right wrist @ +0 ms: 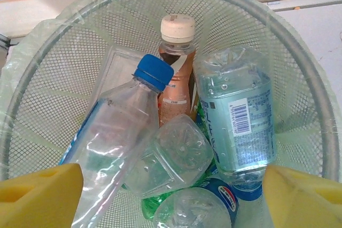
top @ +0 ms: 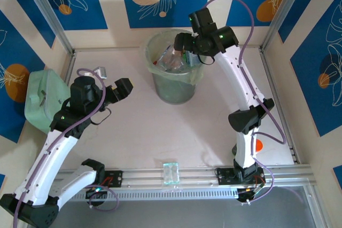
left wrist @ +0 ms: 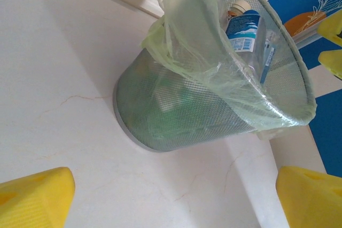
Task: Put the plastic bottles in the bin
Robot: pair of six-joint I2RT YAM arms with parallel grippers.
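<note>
The bin [top: 172, 86] is a round mesh bucket with a pale green liner at the back middle of the table. Several plastic bottles [top: 172, 60] lie inside it. The right wrist view looks straight down on them: a clear one with a blue cap [right wrist: 117, 148], a brownish one with a cream cap [right wrist: 176, 68], a blue-labelled one [right wrist: 238, 126] and a Pepsi one [right wrist: 206, 206]. My right gripper [right wrist: 173, 201] hangs open just above the bin's mouth [top: 183, 46], holding nothing. My left gripper [top: 125, 86] is open and empty to the left of the bin [left wrist: 214, 105], above bare table [left wrist: 171, 201].
A mint green lidded box [top: 40, 97] sits at the left wall beside my left arm. A small clear plastic item [top: 170, 173] rests on the front rail. A round orange top [top: 258, 144] shows behind my right arm. Walls close the table on three sides.
</note>
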